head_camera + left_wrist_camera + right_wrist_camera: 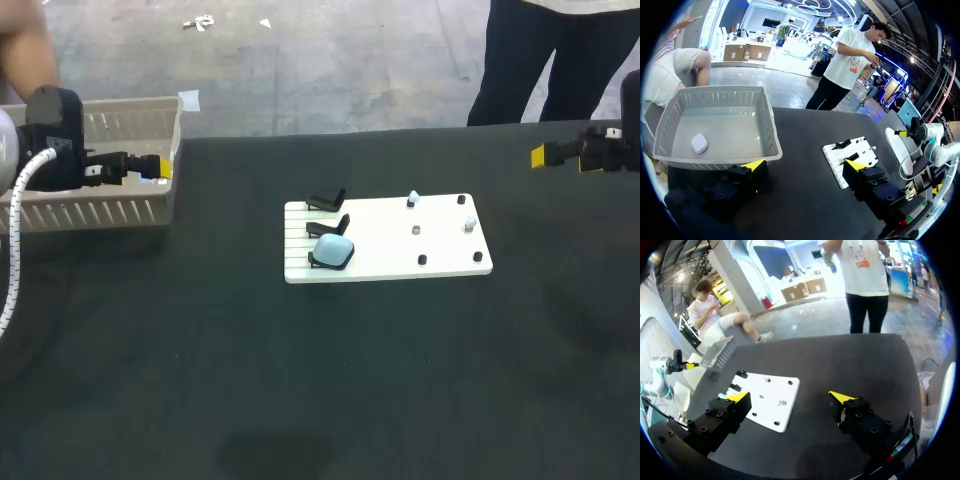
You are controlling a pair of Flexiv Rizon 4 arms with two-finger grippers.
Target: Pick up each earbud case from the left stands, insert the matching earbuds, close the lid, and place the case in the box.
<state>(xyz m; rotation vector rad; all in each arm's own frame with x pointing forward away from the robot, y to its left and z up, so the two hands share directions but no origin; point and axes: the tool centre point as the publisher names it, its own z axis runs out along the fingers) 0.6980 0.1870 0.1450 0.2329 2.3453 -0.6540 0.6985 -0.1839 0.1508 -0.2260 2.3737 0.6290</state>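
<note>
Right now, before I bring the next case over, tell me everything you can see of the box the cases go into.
The box is a light grey, plastic-looking basket, rectangular and open-topped, with vertical slots along its upper walls and a solid floor. It stands upright on the black table at its far left edge. One small white earbud case lies on its floor. The left gripper hangs open beside its slotted wall. No contact shows.

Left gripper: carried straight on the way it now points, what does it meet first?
Probably the bare table, just beside the near corner of the basket. The open left gripper aims past that corner, though the basket wall sits close to its line and depth is unclear.
</note>
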